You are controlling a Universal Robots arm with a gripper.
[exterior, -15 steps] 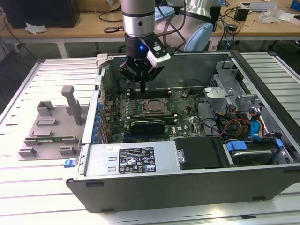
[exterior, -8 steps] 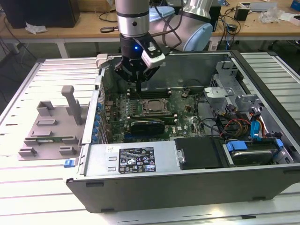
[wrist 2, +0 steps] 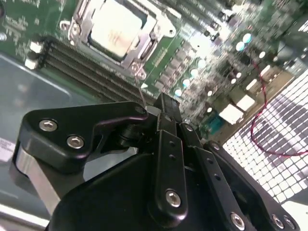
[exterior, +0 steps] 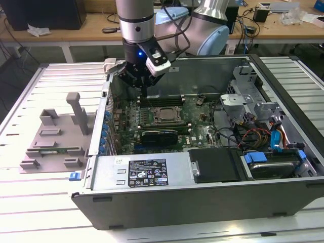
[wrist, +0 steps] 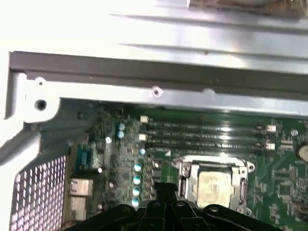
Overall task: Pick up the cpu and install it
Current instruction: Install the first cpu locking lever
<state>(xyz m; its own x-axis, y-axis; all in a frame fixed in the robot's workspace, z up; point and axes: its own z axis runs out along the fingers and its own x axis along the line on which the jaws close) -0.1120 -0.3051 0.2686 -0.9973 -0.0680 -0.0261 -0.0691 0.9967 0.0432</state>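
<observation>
Ribbed white metal table (exterior: 30,202) under everything; on it, from the exterior view's left, we see a grey plastic tray (exterior: 53,136) with upright posts, then the open steel computer case (exterior: 202,202). Our black gripper (exterior: 143,92), fingers pressed together (nothing between them), hangs above the green motherboard (exterior: 197,129), while the square silvery cpu (exterior: 165,114) sits in its metal-framed socket (wrist 2: 82,24).

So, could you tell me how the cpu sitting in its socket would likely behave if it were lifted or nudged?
The cpu looks thin, flat and rigid, so it would probably not flex. Its smooth metal top suggests a slippery surface. Lying low within the socket frame, it likely offers little edge to grasp and would resist sideways pushes.
</observation>
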